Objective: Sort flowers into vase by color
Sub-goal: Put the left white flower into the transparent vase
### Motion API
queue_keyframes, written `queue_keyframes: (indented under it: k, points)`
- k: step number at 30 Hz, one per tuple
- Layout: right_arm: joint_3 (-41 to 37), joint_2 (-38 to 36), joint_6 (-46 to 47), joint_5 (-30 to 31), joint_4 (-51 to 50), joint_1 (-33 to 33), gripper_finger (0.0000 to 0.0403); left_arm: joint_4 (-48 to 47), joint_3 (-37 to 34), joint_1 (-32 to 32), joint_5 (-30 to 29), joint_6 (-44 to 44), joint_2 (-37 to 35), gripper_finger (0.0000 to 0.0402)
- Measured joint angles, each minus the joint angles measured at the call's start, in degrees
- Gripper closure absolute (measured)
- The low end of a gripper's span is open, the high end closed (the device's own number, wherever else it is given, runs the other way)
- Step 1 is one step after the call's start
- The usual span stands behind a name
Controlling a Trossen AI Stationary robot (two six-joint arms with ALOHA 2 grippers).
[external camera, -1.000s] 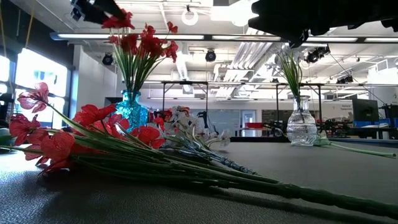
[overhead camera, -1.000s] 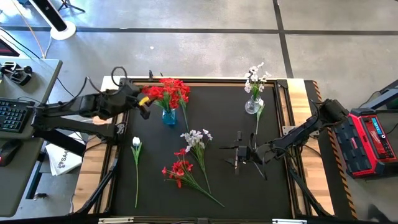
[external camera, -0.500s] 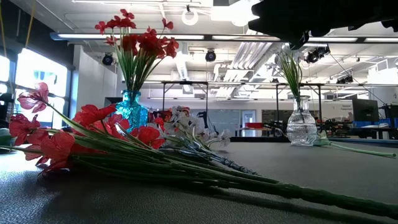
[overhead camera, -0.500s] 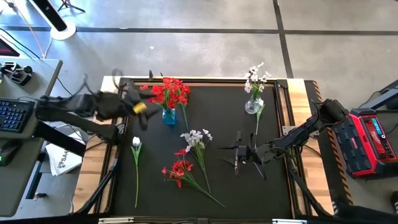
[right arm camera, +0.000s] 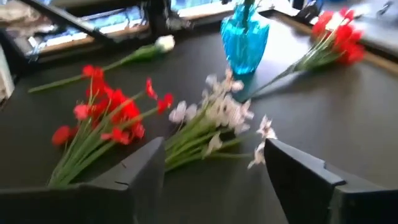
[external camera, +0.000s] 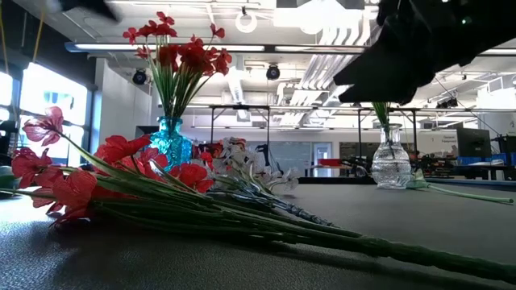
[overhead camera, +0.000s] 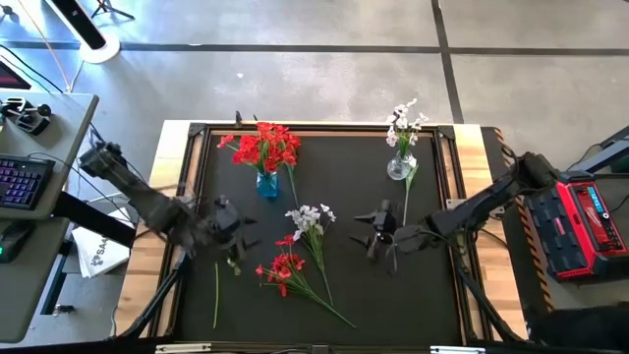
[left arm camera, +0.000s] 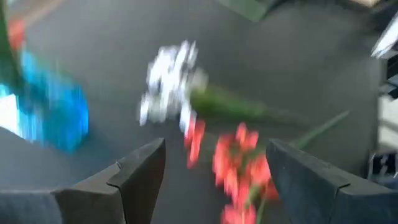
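Midway through the sort, you are working with both grippers empty, fingers apart. Red stems are standing in the blue vase (overhead camera: 266,183) and white ones in the clear vase (overhead camera: 398,167). A red sprig (overhead camera: 285,267) and a white sprig (overhead camera: 311,218) are lying between your left gripper (overhead camera: 228,221) and right gripper (overhead camera: 378,232); a single white bloom's stem (overhead camera: 216,287) is showing just below the left one.

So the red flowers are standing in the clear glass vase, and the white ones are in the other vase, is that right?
Not quite. The red flowers stand in the blue vase; the high view shows it. The white ones are in the other vase, the clear glass one.
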Motion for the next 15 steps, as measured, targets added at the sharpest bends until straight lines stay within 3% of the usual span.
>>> queue_keyframes:
  k: [4, 7, 12, 15]
  points:
    - [0.0, 0.0, 0.0, -3.9, 0.0, -1.5, 0.0133, -11.2, 0.0, -3.6, 10.5, -21.8, 5.6, 0.0138]
    - [0.0, 0.0, -0.3, -4.0, 0.0, -2.0, 0.0131, -15.6, 0.0, -5.4, 19.1, -32.9, 10.7, 0.0138]
    - [0.0, 0.0, -0.6, -4.0, -0.4, -2.1, 0.0130, -13.9, -2.0, -7.7, 32.2, -39.2, 18.2, 0.0138]
    - [0.0, 0.0, -0.6, -4.8, -1.4, -2.1, 0.0130, -10.9, -4.8, -9.3, 36.1, -39.8, 20.4, 0.0138]
